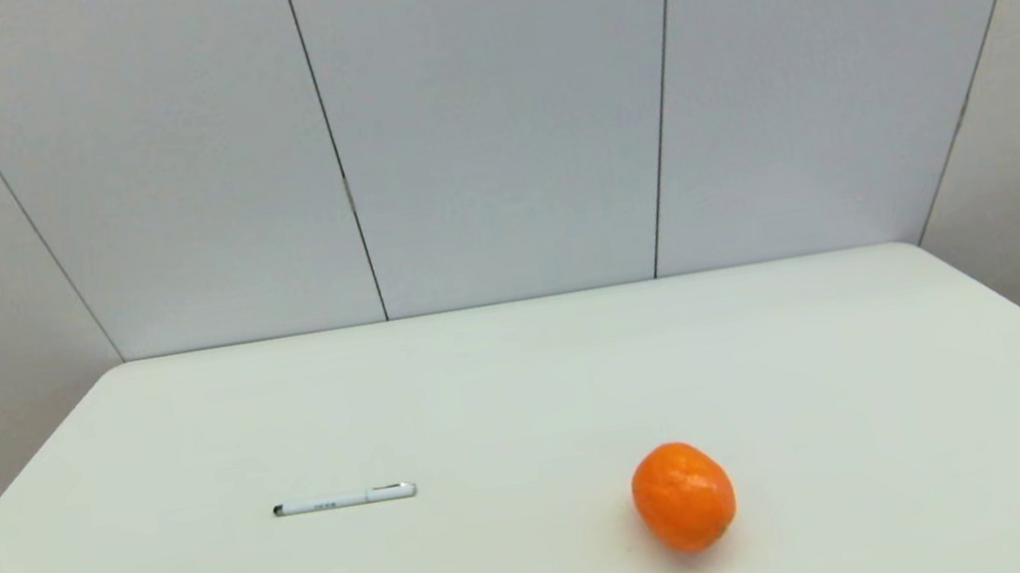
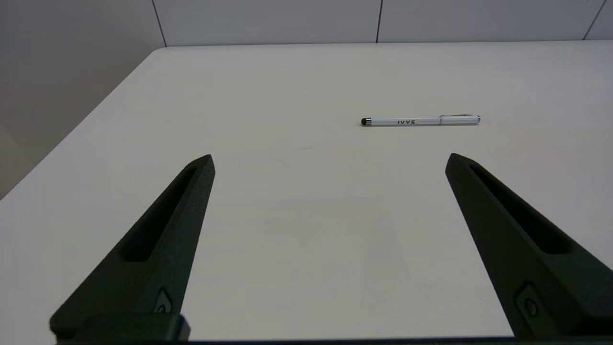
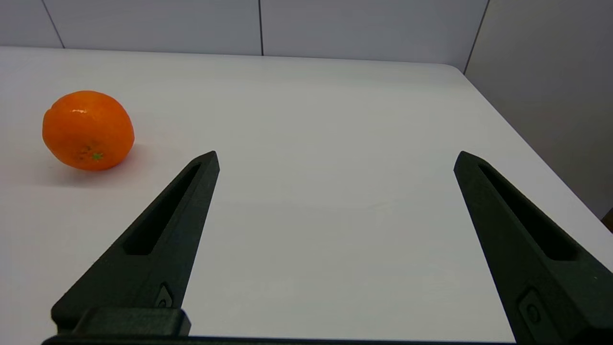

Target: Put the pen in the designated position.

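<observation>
Lying flat on white table (image 1: 523,375), pen (image 1: 344,499) left of orange (image 1: 683,496), well apart, left gripper (image 2: 330,160) spread wide short of pen, right gripper (image 3: 337,160) likewise agape, holding nothing.

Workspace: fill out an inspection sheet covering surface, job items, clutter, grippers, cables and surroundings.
Surface: white table, plain, no outline or marker seen for a target spot.
Job's things: white pen lies flat on the robot's left half, black tip toward the left, clip end toward the middle; print reads IVVE in the left wrist view.
Clutter: one orange fruit on the right half, apart from the pen.
Grippers: left gripper open, empty, short of the pen; right gripper open, empty, the orange off to its side. Neither shows in the head view.
Cables: nothing seen.
Surroundings: pale wall panels with dark seams behind the table.
</observation>
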Available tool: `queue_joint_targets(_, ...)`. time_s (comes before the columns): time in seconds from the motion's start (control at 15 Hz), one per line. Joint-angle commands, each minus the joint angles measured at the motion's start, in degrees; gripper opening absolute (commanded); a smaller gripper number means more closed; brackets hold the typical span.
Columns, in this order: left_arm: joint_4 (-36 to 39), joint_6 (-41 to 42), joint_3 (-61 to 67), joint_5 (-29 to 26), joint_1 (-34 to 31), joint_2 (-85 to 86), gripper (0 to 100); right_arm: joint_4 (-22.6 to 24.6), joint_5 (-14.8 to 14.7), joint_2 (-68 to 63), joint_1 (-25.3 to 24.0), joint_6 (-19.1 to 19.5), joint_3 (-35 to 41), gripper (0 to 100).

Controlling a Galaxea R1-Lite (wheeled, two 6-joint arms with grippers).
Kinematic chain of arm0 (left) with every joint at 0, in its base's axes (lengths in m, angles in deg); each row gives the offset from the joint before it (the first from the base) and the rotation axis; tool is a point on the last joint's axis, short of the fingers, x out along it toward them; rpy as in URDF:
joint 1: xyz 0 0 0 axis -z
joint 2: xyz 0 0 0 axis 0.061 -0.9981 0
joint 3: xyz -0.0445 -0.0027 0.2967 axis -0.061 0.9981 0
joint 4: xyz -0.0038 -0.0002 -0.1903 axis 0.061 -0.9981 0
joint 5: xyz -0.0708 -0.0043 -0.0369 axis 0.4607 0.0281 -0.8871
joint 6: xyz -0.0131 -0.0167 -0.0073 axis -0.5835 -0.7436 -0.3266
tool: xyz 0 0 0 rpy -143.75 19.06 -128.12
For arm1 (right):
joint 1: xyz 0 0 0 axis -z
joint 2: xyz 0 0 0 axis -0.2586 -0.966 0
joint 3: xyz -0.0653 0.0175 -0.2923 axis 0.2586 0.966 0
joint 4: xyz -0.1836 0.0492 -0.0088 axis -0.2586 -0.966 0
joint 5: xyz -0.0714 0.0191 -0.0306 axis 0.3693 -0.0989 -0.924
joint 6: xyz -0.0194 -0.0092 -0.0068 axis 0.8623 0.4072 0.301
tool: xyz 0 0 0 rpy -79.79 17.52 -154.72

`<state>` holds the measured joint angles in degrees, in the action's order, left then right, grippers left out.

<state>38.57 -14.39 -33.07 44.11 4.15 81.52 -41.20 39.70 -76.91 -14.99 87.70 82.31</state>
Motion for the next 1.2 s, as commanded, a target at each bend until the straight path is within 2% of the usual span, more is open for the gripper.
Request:
queue_joint_targets(0.07,0.0,0.0,0.6,0.0,0.0,-0.1,100,0.0,0.0,-0.1,0.0,0.1,0.8,100)
queue_joint_targets(0.8,0.0,0.0,0.6,0.1,0.0,-0.7,100,0.0,0.0,-0.1,0.0,0.1,0.8,100)
queue_joint_targets(1.2,0.0,0.6,-7.1,-0.3,0.0,-12.7,100,0.0,0.0,-0.1,0.0,0.1,0.8,100)
